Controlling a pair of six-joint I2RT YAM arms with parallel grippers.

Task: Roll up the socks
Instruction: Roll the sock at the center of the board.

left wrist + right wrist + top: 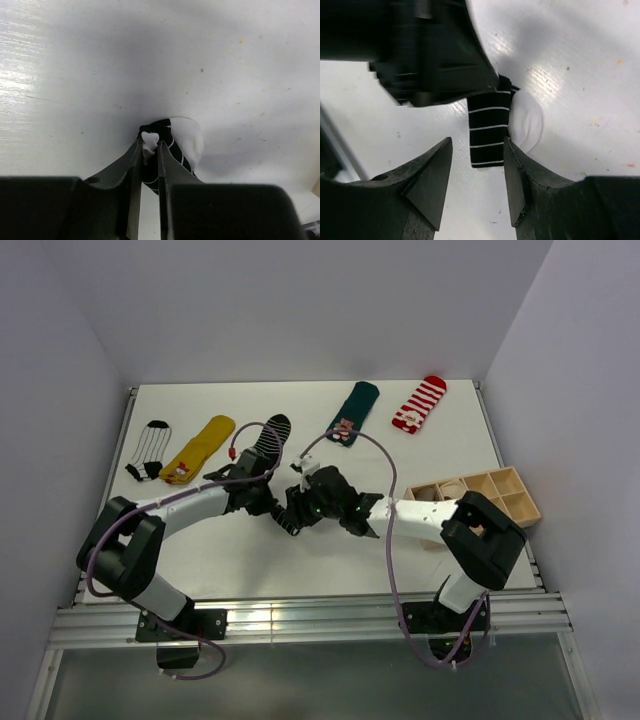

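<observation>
Pinching black striped sock (489, 132) at 12 o'clock end with left gripper (150, 145), straddling its 6 o'clock end, seen from right wrist, with right gripper (477, 145) spread.

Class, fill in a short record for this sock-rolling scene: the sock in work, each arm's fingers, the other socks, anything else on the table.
Sock in work: black sock with thin white lines, white toe, bunched up mid-table
Left fingers: closed, pinching it
Right fingers: open, straddling it
Other socks, lying flat farther back: white-and-black sock, yellow sock, dark striped sock, green sock, red-and-white sock
Also: wooden tray, right side
</observation>
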